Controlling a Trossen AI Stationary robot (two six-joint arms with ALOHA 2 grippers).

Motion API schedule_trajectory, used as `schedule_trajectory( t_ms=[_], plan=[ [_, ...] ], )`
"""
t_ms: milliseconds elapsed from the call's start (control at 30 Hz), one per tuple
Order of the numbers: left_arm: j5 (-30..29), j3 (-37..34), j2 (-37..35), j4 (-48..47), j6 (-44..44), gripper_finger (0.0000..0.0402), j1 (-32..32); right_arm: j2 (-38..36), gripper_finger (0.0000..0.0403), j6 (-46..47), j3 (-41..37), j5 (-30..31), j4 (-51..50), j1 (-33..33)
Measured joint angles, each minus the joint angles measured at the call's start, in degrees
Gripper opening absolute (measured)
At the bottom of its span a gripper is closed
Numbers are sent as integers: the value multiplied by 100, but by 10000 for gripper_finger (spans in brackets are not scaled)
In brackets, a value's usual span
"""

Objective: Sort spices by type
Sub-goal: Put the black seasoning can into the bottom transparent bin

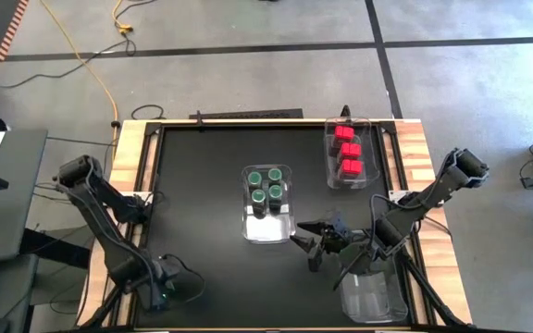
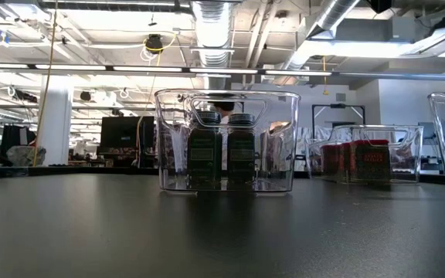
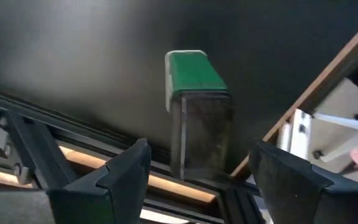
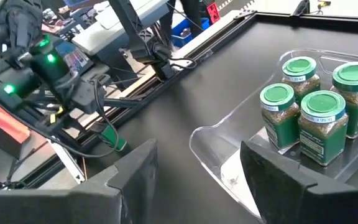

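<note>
Four green jars [image 1: 266, 185]: sitting together in the middle bin [image 1: 266, 227], toward its far end, near the table's [image 1: 202, 185] centre; the bin's near end is lying bare.
Red boxes [image 1: 347, 153]: lying in a row inside the far-right bin [image 1: 368, 148], near the table's far right corner.
Third bin [image 1: 373, 301]: sitting at the near right edge.
Lone jar [image 3: 197, 109]: green-lidded, lying on its side near the table's near left corner, beside the wooden edge.
Left gripper [image 3: 204, 171]: hanging over the near left corner with fingers spread apart, gripping nothing, the lone jar showing between them.
Right gripper [image 1: 311, 248]: hovering just right of the middle bin's near end, fingers apart, gripping nothing.
</note>
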Motion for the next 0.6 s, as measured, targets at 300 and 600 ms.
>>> schedule_trajectory(
  t_ms=[300, 600],
  plan=[
    [106, -2, 400, -37, 193, 261, -11, 0, 256, 2, 0, -2, 0, 0],
    [302, -13, 579, -1, 321, 244, -15, 0, 256, 2, 0, -4, 3, 0]
  ],
)
